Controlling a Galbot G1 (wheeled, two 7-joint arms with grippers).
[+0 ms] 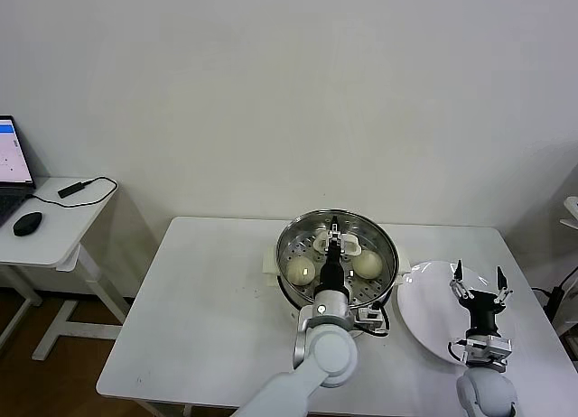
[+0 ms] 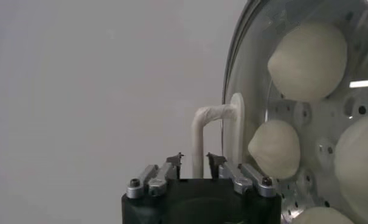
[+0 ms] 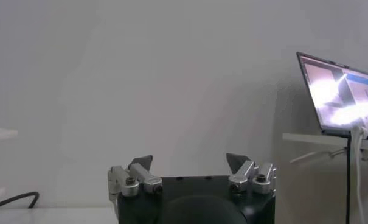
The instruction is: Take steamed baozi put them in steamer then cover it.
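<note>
The steamer [image 1: 287, 241] stands mid-table with the clear glass lid [image 2: 233, 73] on it. Through the glass I see several cream-white baozi, among them one [image 1: 299, 271] on the left, one [image 1: 367, 264] on the right, and four [image 2: 308, 61] [image 2: 275, 148] in the left wrist view. My left gripper [image 1: 335, 229] [image 2: 194, 158] is over the lid. Its jaws stand open on either side of the cream lid handle [image 2: 202, 131], with a gap showing on one side. My right gripper [image 1: 479, 277] [image 3: 188, 161] hangs open and empty above the white plate [image 1: 424, 309].
The white table [image 1: 208, 300] has bare surface left of the steamer. A side desk at far left carries a laptop [image 1: 11, 160] and a mouse [image 1: 27, 223]. A black cable runs by the table's right edge.
</note>
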